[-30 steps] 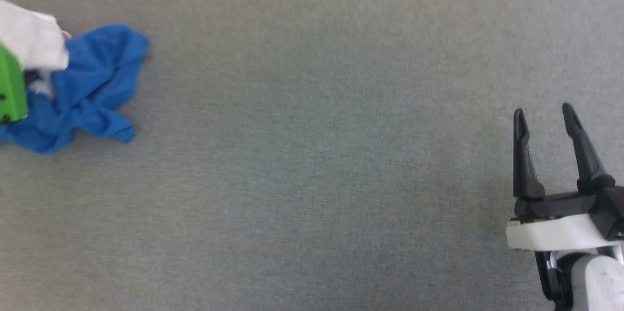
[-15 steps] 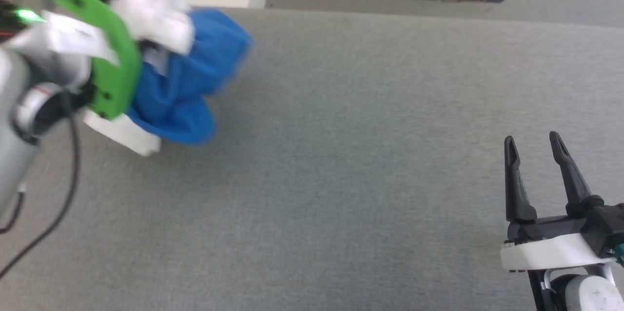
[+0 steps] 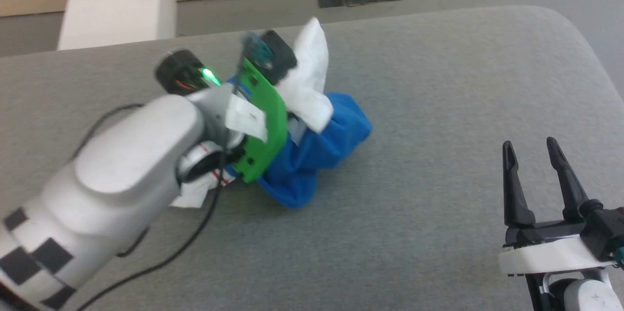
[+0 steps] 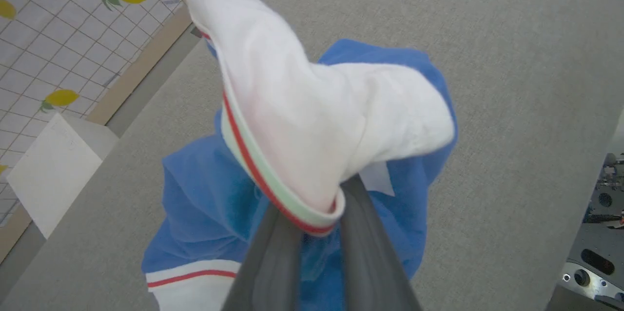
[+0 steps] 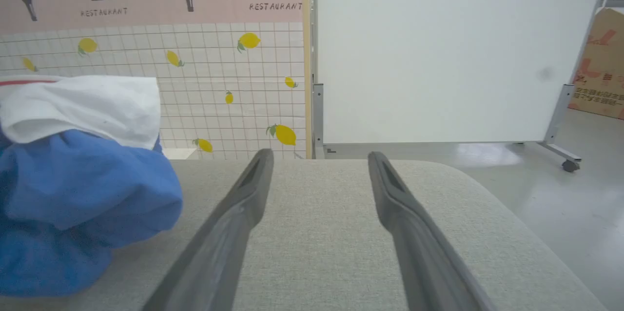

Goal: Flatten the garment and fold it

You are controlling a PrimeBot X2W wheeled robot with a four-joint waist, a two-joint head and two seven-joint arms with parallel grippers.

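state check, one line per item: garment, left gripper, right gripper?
garment: crumpled in a heap, not flattened or folded; white sleeve raised, blue body bunched, hanging over the grey table.
left gripper: jaws shut on the garment's red-striped white cuff.
right gripper: jaws open, holding nothing, apart from the garment.

Left arm (image 3: 126, 169) stretched forward; left gripper (image 4: 314, 223) pinched on garment (image 4: 341, 121); right gripper (image 3: 530, 147) low right, jaws wide apart, empty
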